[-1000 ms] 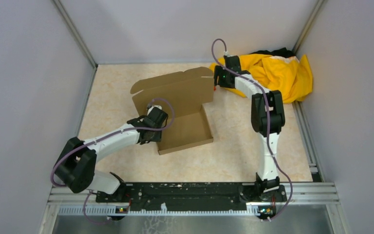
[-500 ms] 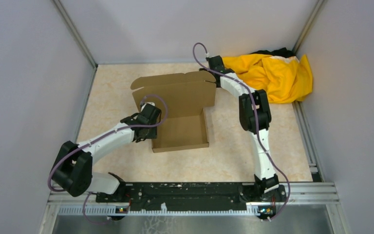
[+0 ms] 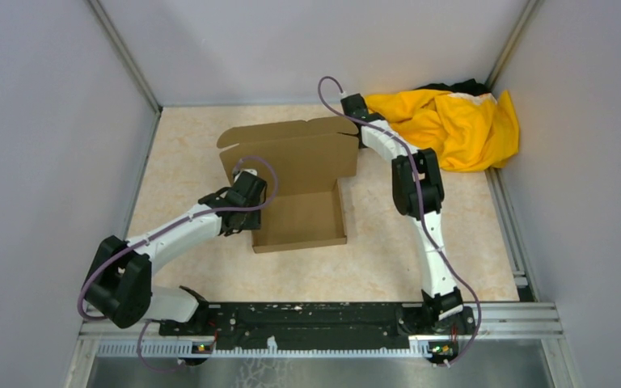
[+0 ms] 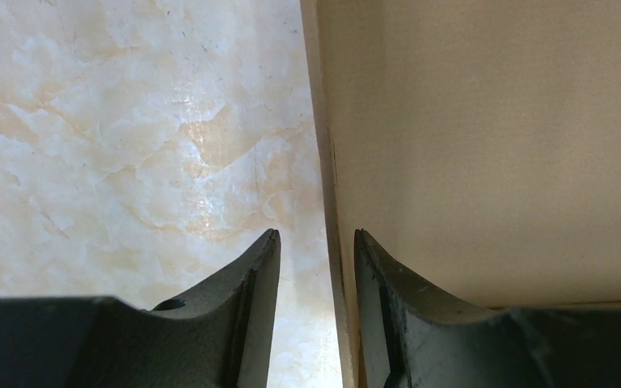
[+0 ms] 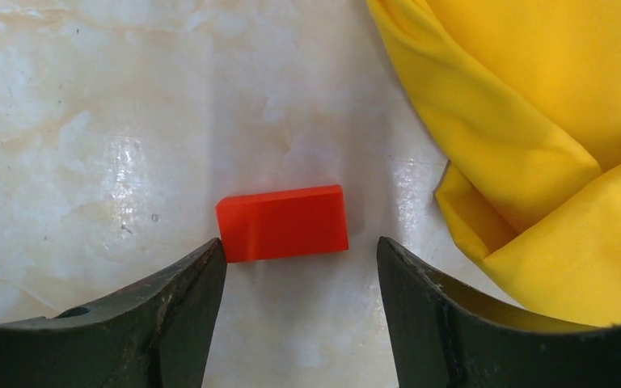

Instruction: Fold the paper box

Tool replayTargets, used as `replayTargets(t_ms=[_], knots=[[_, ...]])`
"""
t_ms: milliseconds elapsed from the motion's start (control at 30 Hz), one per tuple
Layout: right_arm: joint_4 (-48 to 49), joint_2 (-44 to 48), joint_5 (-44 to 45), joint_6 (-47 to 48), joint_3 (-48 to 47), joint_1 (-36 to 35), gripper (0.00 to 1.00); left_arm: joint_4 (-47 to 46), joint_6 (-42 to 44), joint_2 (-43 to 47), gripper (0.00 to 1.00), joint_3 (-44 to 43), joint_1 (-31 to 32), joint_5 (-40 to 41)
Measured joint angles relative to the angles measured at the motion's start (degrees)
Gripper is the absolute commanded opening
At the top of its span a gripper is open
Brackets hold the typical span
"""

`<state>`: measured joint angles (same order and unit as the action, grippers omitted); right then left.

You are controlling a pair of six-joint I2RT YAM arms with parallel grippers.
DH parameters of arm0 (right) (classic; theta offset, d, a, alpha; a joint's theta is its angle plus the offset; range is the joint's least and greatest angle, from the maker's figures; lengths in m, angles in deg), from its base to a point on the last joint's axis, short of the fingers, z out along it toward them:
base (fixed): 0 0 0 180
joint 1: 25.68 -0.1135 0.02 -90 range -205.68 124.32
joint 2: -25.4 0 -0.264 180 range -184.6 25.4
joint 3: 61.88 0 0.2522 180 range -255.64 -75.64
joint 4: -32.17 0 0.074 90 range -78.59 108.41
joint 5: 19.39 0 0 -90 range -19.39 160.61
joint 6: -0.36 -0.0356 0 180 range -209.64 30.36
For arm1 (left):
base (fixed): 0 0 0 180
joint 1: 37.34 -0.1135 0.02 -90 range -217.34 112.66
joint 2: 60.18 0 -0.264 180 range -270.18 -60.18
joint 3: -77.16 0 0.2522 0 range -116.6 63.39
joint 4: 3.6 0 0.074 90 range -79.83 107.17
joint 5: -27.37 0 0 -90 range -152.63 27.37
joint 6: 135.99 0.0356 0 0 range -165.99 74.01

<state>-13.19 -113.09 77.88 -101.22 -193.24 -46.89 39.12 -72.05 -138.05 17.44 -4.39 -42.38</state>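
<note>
The paper box [image 3: 301, 220] is a brown cardboard tray in the middle of the table, with its lid [image 3: 291, 158] standing upright at the back. My left gripper [image 3: 249, 206] is at the tray's left wall. In the left wrist view the gripper [image 4: 315, 234] is open a little. Its jaws straddle the wall's edge [image 4: 329, 162], with the box floor [image 4: 493, 145] on the right. My right gripper [image 3: 352, 105] is behind the lid's right top corner. In the right wrist view it [image 5: 301, 242] is open and empty above the table.
A small red block [image 5: 283, 222] lies just ahead of my right fingertips. A yellow cloth garment [image 3: 453, 125] is heaped in the back right corner and also shows in the right wrist view [image 5: 550, 121]. Grey walls close in the table on three sides.
The box has slid left and squared up with my left gripper at its wall. My right arm has swung left, from the cloth to behind the lid's corner.
</note>
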Motion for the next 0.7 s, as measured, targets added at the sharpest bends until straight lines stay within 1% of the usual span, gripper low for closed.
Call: replayTargets(t_ms=[67, 133, 233, 267, 367, 500, 633, 700], knots=[[-0.28, 0.00, 0.22, 0.04, -0.07, -0.02, 0.59, -0.02, 0.02, 0.11, 0.45, 0.00, -0.02, -0.20], [-0.85, -0.31, 0.24, 0.07, -0.59, -0.02, 0.56, -0.02, 0.15, 0.20, 0.45, 0.00, -0.09, -0.31], [-1.20, -1.11, 0.46, 0.02, -1.99, 0.00, 0.41, 0.00, 0.22, 0.37, 0.45, 0.00, -0.15, -0.35], [-1.44, -1.57, 0.44, 0.15, -2.69, -0.02, 0.39, 0.00, 0.24, 0.42, 0.44, 0.00, -0.20, -0.35], [-1.29, -2.40, 0.42, 0.04, -4.02, -0.04, 0.37, 0.00, 0.28, 0.66, 0.44, 0.00, -0.28, -0.35], [0.07, -2.05, 0.48, -0.04, -2.80, -0.07, 0.34, 0.00, 0.42, 1.07, 0.44, 0.00, -0.33, -0.37], [3.10, 1.33, 0.70, -0.09, 3.26, -0.07, 0.31, -0.02, 0.44, 1.18, 0.44, 0.00, -0.33, -0.57], [4.48, 4.02, 0.83, -0.11, 7.82, -0.07, 0.31, -0.04, 0.44, 1.18, 0.44, 0.00, -0.33, -0.81]])
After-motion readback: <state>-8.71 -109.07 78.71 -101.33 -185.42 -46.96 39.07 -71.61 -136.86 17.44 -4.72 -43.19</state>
